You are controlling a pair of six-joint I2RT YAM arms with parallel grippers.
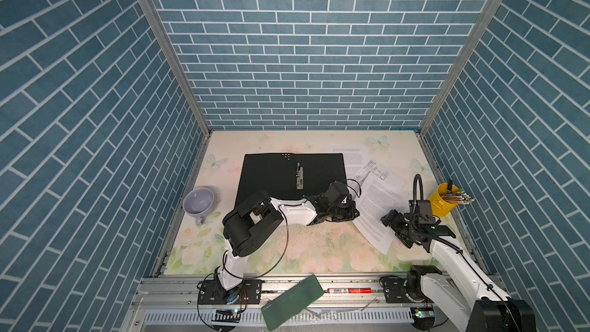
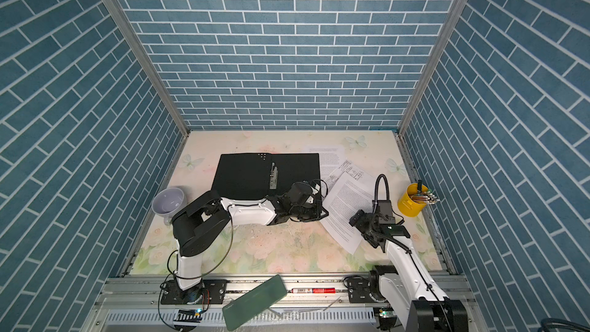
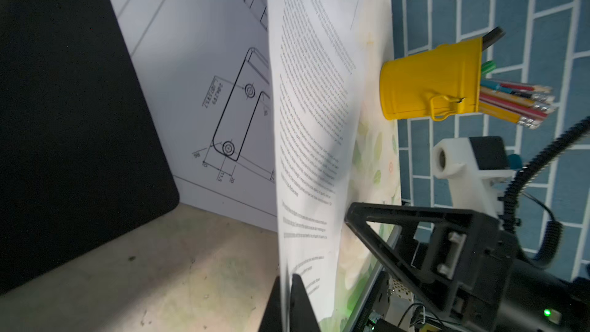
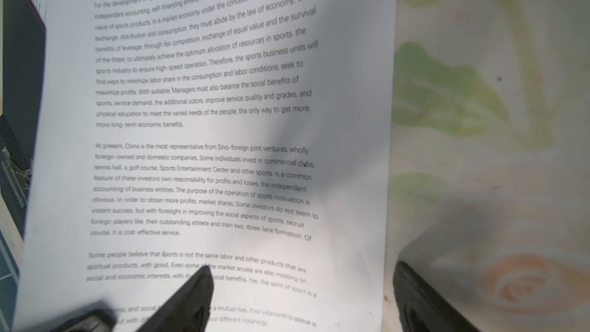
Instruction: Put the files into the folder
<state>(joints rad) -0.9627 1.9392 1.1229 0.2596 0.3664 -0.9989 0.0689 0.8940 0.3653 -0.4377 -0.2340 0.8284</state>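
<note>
Left end effector (image 3: pixel 286 279) pinching text sheet (image 3: pixel 313 122) (edge-on), right end effector (image 4: pixel 303 268) spread astride its edge

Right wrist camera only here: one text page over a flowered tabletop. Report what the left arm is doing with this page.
Observer: The left gripper is shut on the text sheet, its fingers pinching the edge that faces the folder.
Operator: Give the folder's state.
Observer: It lies open, black inside up, no sheet in it.
Operator: Say what lies under this page.
Observer: The drawing sheet lies partly beneath it, towards the folder.
</note>
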